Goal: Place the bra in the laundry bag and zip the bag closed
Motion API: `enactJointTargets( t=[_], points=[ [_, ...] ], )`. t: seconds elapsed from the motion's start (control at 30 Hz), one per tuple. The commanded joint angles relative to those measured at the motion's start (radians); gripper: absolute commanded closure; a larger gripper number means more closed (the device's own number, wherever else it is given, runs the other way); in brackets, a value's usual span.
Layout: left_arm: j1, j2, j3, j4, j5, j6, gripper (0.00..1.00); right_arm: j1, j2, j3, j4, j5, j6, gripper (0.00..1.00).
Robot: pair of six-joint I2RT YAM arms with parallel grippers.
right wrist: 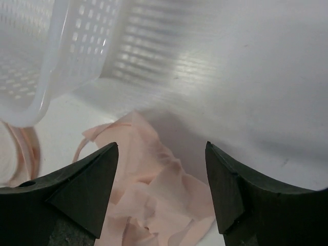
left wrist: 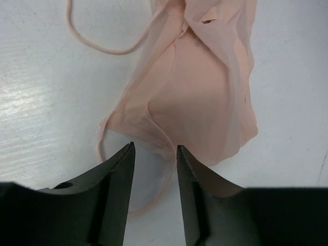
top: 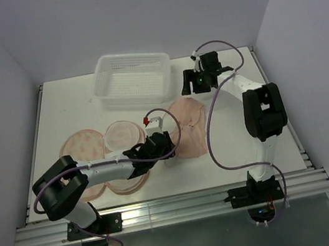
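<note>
From above, one bra (top: 190, 128) lies in the middle of the table (top: 63, 105), outside the one laundry bag (top: 86, 145), which is spread open toward the left edge. One white mesh basket (top: 129, 101) stands at the far edge.

Left wrist view: the left gripper (left wrist: 154, 151) is half apart and released, with the bra's hem lying between its jaws.

Right wrist view: the right gripper (right wrist: 161, 154) gapes wide, grasping nothing, above the bra and beside the basket.

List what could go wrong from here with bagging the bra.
1. The left gripper stands open astride only the thin hem of the bra; closing there may slip off or pinch trim alone.
2. The loose strap trails on the table and could hang outside the laundry bag when it is zipped.
3. The right gripper hangs open near the basket and might bump it.
</note>
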Motion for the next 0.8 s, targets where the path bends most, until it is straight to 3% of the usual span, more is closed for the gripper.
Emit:
enactJointTargets(
  t=[0.0,0.27,0.33,0.53,0.57,0.63,0.67,0.77],
  points=[
    [-0.001,-0.039,0.029,-0.046,-0.041,0.009,0.54,-0.029,0.055,0.028,-0.065,-0.219,-0.116,0.23],
    [0.036,-0.152,0.010,-0.087,-0.030,0.047,0.52,-0.060,0.146,0.088,-0.152,-0.408,-0.182,0.21],
    [0.062,-0.197,0.000,-0.094,-0.024,0.058,0.52,-0.062,0.151,0.051,-0.125,-0.419,-0.165,0.26],
    [0.102,-0.351,-0.028,-0.165,-0.056,0.078,0.53,-0.060,0.120,0.000,-0.037,-0.422,-0.113,0.52],
    [0.105,-0.375,-0.030,-0.178,-0.075,0.081,0.53,-0.062,0.118,-0.001,-0.034,-0.416,-0.109,0.69],
    [0.108,-0.457,-0.040,-0.231,-0.098,0.084,0.53,-0.060,0.094,-0.024,-0.002,-0.401,-0.102,0.79],
    [0.113,-0.484,-0.048,-0.242,-0.107,0.084,0.53,-0.062,0.082,-0.038,0.019,-0.392,-0.084,0.92],
    [0.124,-0.594,-0.069,-0.304,-0.138,0.081,0.52,-0.057,-0.006,-0.108,0.099,-0.398,-0.066,0.98]
  ],
)
